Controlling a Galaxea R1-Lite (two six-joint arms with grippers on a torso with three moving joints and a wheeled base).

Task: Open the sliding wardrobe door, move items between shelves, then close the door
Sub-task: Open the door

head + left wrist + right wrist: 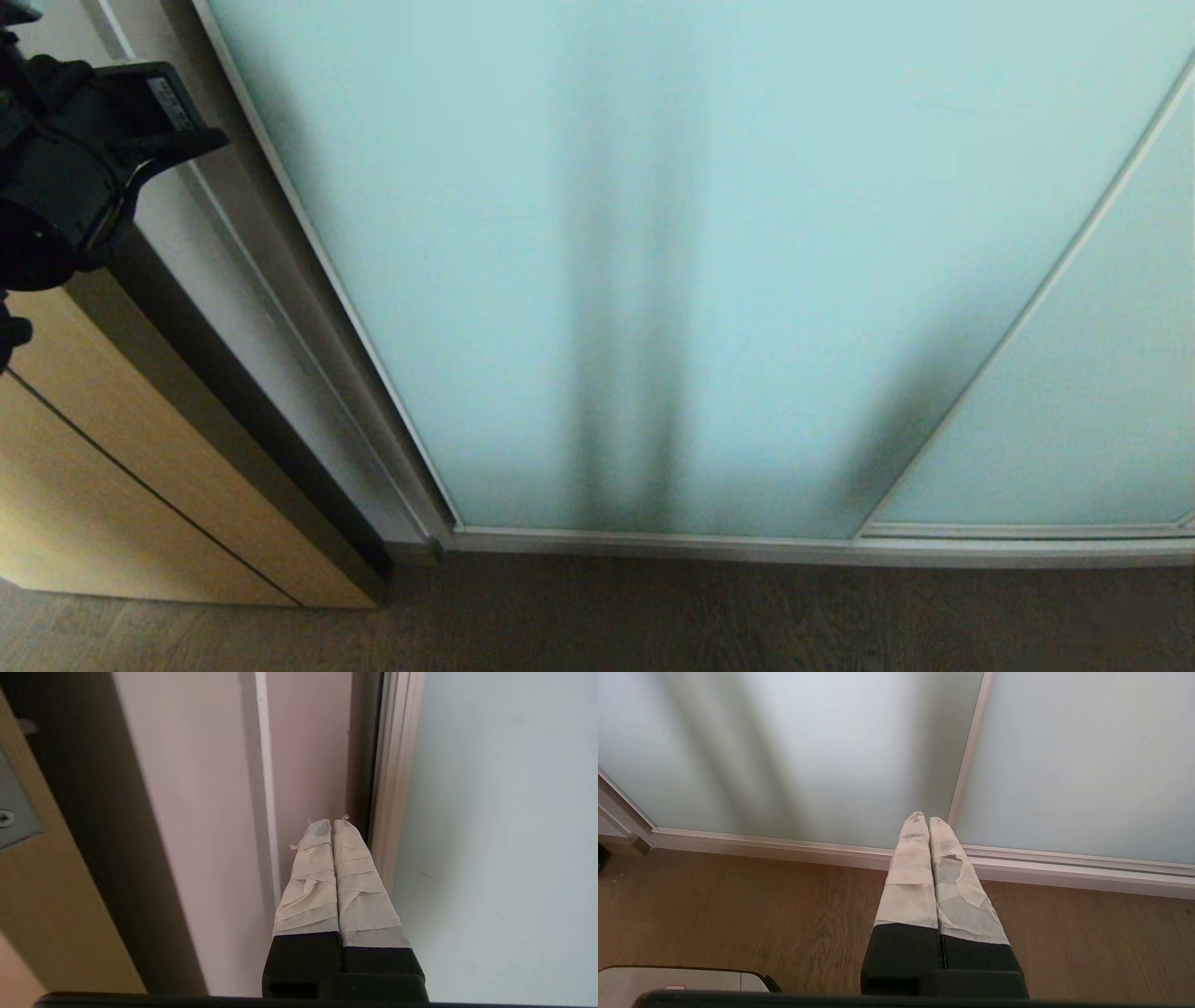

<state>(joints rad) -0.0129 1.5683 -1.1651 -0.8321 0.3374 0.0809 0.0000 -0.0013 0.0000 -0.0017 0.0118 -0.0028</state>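
The sliding wardrobe door (653,233), a pale aqua frosted-glass panel in a thin silver frame, fills the head view and stands closed. My left arm (65,159) shows at the upper left, beside the door's left edge. In the left wrist view my left gripper (332,822) is shut and empty, its taped tips at the pale side panel (308,765), just beside the door's frame edge (395,788) and the glass (504,835). My right gripper (923,817) is shut and empty, hanging low over the floor and pointing at the door's bottom rail (784,847). The items and shelves are hidden behind the door.
A second frosted panel (1102,392) overlaps on the right. A light wood-grain room door with a dark edge stands left of the wardrobe. Brown wood floor (747,616) runs along the bottom track. A corner of my base (682,980) shows in the right wrist view.
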